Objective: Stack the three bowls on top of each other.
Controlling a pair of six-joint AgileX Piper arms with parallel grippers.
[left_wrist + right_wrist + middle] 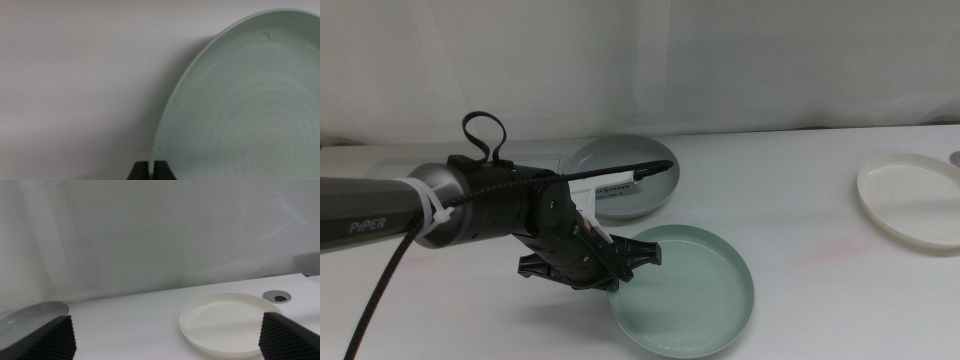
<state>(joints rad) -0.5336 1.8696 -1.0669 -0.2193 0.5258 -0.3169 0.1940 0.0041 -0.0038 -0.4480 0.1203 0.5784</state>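
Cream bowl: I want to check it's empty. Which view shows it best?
The right wrist view: the cream bowl lies whole and near, nothing in it. The middle view shows it cut off at the edge; the left wrist view misses it.

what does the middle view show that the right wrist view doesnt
Only the middle view shows the mint green bowl, with the left gripper shut on its near-left rim, and the white panel beside the grey bowl.

Only the right wrist view shows the right gripper, its jaws spread wide and holding nothing, and a grey round port in the table behind the cream bowl.

Both show the grey bowl, the cream-white bowl and the white table.
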